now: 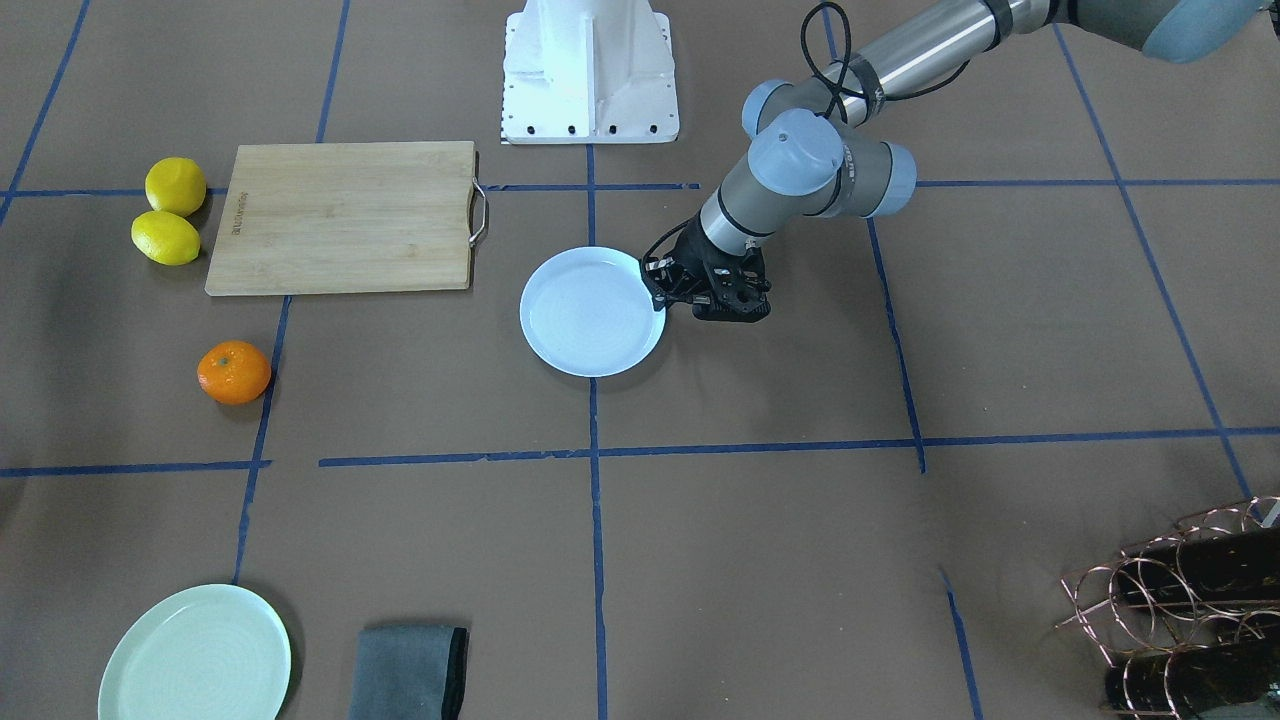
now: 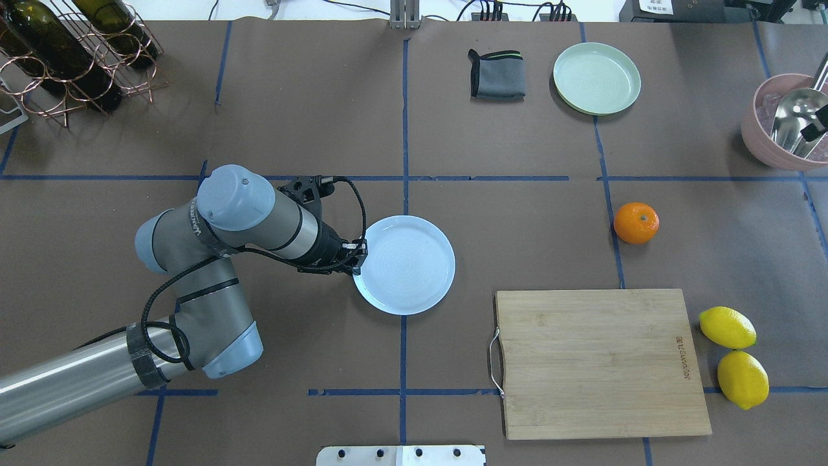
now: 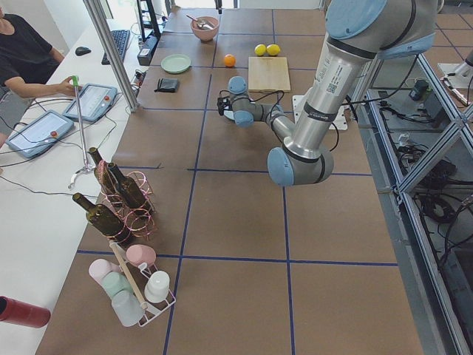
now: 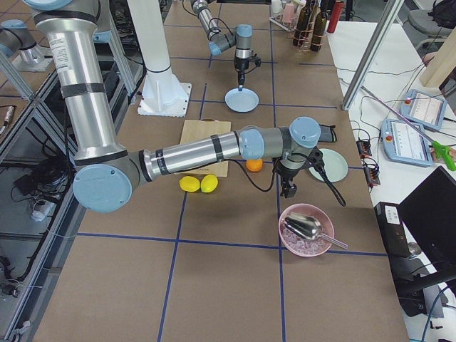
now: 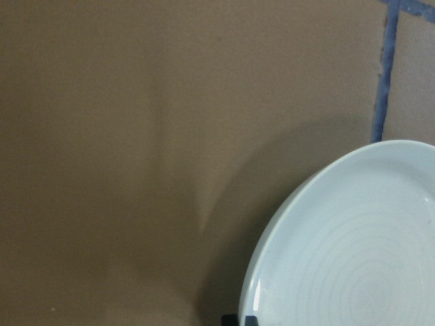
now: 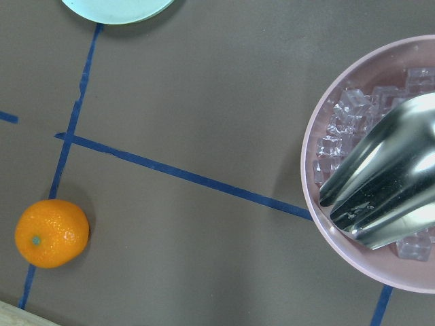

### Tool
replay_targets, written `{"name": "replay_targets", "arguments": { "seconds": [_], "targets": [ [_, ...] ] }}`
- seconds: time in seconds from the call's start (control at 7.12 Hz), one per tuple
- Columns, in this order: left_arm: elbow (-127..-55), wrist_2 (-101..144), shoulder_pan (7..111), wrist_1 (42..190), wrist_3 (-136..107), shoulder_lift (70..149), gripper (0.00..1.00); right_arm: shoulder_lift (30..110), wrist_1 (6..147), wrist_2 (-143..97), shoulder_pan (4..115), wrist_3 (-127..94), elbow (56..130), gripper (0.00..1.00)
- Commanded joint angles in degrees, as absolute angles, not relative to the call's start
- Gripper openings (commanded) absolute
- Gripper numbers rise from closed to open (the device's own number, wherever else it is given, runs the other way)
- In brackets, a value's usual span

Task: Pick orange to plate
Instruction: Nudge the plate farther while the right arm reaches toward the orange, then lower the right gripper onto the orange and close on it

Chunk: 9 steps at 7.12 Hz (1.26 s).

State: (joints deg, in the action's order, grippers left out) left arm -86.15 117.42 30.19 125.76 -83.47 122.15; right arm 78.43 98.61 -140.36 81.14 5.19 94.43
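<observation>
Overall, we count one brown desk marked off by blue tape lines, and two arms over it. Clock directions follow the overhead view. The left arm comes in from 8 o'clock. The right arm shows mainly in the right-side view, stretched out above the far side of the desk.

Next in size comes one wooden cutting board with a metal handle, at 4 o'clock from the white plate. One copper wire rack holding dark bottles fills the 10 o'clock corner. One pink bowl of ice cubes, with one metal scoop in it, sits at the 2 o'clock edge.

There are two plates. The plate, white with a bluish tint, lies near the middle and holds nothing. The mint-green plate is at 1 o'clock from it, with one folded grey cloth at its 9 o'clock.

Two lemons lie side by side at the board's 3 o'clock.

The one orange rests on the desk at a tape line, well apart from the plate, at about 3 o'clock from it.

The left claw is at the plate's 9 o'clock rim; we cannot tell whether it pinches it. The right claw hangs near the orange and the bowl, and how wide it is we cannot tell.
</observation>
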Motion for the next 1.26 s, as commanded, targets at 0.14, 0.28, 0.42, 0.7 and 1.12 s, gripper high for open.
{"name": "replay_targets", "arguments": {
  "seconds": [0.14, 0.28, 0.42, 0.7, 1.12],
  "targets": [
    [-90.1, 117.4, 32.3, 125.9, -83.4, 121.5, 0.99, 77.5, 98.6, -140.4, 78.9, 2.3, 94.7, 1.0],
    [-93.8, 117.5, 33.6, 125.8, -83.6, 120.3, 0.99, 77.3, 94.1, -140.3, 76.7, -4.5, 95.2, 1.0],
    [-95.0, 117.5, 34.1, 125.8, -83.7, 119.5, 0.99, 78.2, 85.6, -139.7, 72.6, -16.8, 95.0, 1.0],
    [-95.3, 117.4, 34.8, 126.0, -83.6, 118.2, 0.99, 80.0, 71.9, -134.2, 64.6, -38.1, 96.0, 1.0],
    [-98.1, 117.3, 37.3, 125.9, -83.0, 115.1, 0.99, 83.9, 65.5, -112.2, 42.1, -58.7, 100.7, 1.0]
  ]
}}
